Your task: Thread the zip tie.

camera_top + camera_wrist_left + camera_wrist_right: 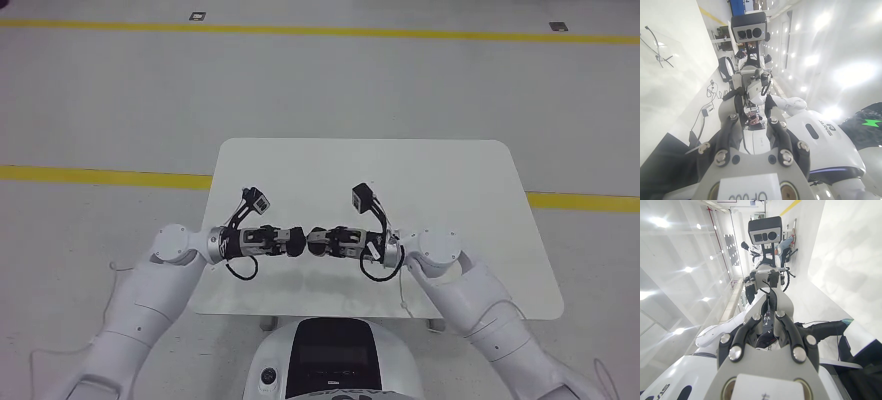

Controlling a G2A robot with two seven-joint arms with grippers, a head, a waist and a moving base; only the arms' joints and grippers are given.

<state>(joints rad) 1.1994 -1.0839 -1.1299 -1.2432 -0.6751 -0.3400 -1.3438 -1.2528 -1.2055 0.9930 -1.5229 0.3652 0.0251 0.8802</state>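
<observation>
Top view: both arms are sitting level over the near middle of the white table (450, 200). The left gripper (293, 240) and right gripper (322, 240) are facing each other tip to tip, just beside one another. Whether the tips are touching is not resolving from above.

Left wrist view: the left gripper is standing partly open, with its two fingers (738, 108) a little apart. They are closing. A thin black strand, logged here as the zip tie (743, 106), is running lengthwise through the gap between them. It is lying close beside one finger's black pad and well clear of the other finger. Its far end is pointing toward the right gripper, which is sitting directly ahead. The spot where strand and gripper meet is hiding behind the dark tips, so contact is not confirmable.

Right wrist view: the right gripper is pointing straight at the palm of the left gripper, the two nearly nose to nose. It is closed, but I cannot tell whether it is gripping the zip tie. Dark parts are overlapping at its tip.

Elsewhere on the table, seen from the left wrist, several loose black ties (658, 52) are lying crossed over one another on a clear sheet (670, 42). They are lying well apart from both grippers.
</observation>
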